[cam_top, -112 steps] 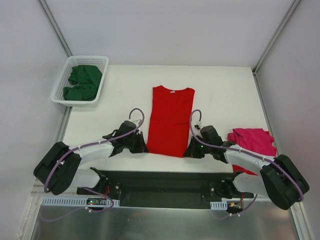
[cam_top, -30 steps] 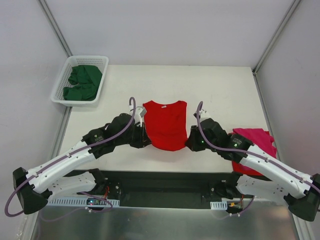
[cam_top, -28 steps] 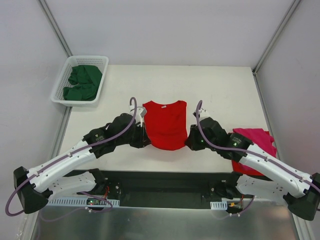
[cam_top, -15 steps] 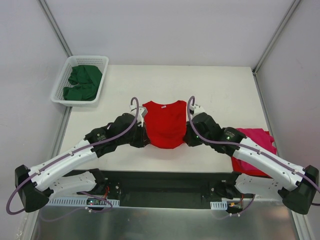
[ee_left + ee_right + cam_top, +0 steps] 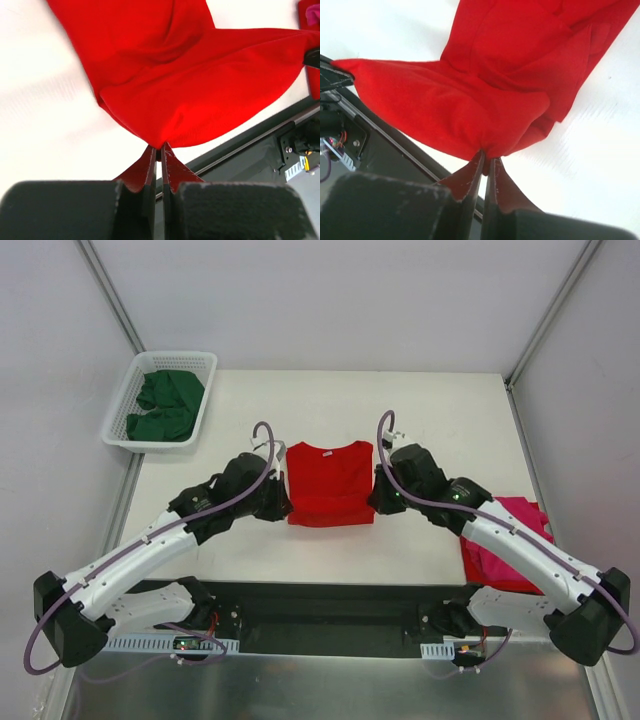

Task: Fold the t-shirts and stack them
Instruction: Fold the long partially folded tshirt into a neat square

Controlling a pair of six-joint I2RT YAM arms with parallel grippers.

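Observation:
A bright red t-shirt (image 5: 330,485) lies mid-table, neck towards the far edge, its lower half lifted and doubled back over the upper half. My left gripper (image 5: 285,508) is shut on the hem's left corner, and my right gripper (image 5: 375,502) is shut on the hem's right corner. The left wrist view has the red cloth (image 5: 200,85) pinched at the tips of my left gripper (image 5: 161,149); the right wrist view has the cloth (image 5: 470,110) pinched by my right gripper (image 5: 487,156). A magenta-pink t-shirt (image 5: 520,545) lies bunched at the right, partly under the right arm. Dark green t-shirts (image 5: 165,405) fill the basket.
A white lattice basket (image 5: 125,400) stands at the far left corner of the table. The black base rail (image 5: 320,605) runs along the near edge. Slanted frame posts (image 5: 110,295) rise at both back corners.
Both grippers have carried the red shirt's hem away from the near edge towards the collar, so the shirt now looks much shorter. Both arms have stretched further out.

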